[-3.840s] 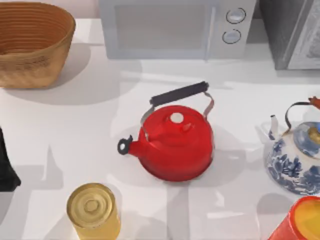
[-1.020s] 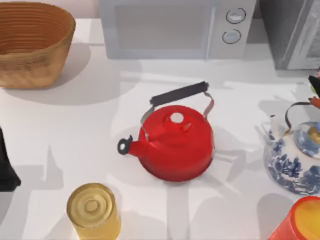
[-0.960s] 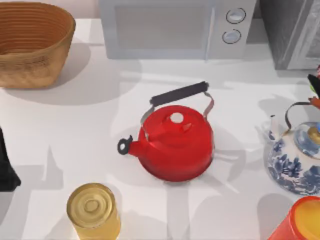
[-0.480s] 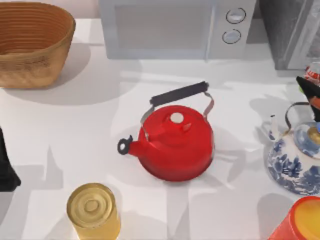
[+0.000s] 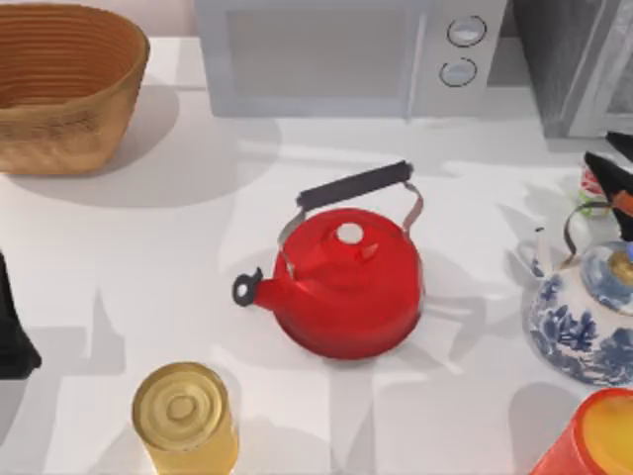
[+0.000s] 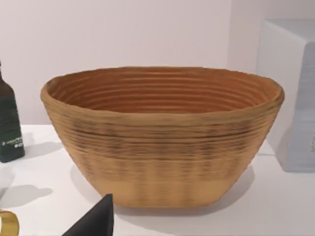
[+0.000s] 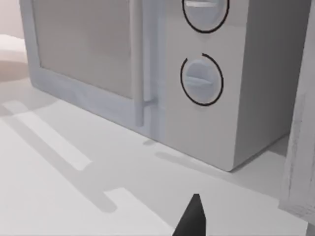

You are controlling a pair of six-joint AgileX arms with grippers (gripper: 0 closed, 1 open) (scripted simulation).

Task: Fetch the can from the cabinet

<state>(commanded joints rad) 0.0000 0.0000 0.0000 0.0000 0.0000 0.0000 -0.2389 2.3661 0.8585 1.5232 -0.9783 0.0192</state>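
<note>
At the top view's right edge, just in front of the grey cabinet (image 5: 569,59), my right gripper (image 5: 607,174) holds a small red, white and green can (image 5: 590,184). Its black fingers are shut on the can, which is mostly hidden behind them. It hangs above the table beside the blue-and-white teapot (image 5: 579,327). One dark fingertip (image 7: 193,219) shows in the right wrist view, facing the microwave (image 7: 147,64). My left arm (image 5: 10,332) is parked at the table's left edge, and one fingertip (image 6: 96,221) shows in the left wrist view.
A red kettle (image 5: 346,282) stands mid-table and a microwave (image 5: 346,54) at the back. A woven basket (image 5: 64,84) is at the back left. A yellow tin (image 5: 185,416) stands front left and a red cup (image 5: 593,435) front right. A dark bottle (image 6: 9,123) stands beside the basket.
My right gripper has come in from the right edge by the cabinet, moving left and forward. The can has travelled with it towards the teapot. The left arm has not moved.
</note>
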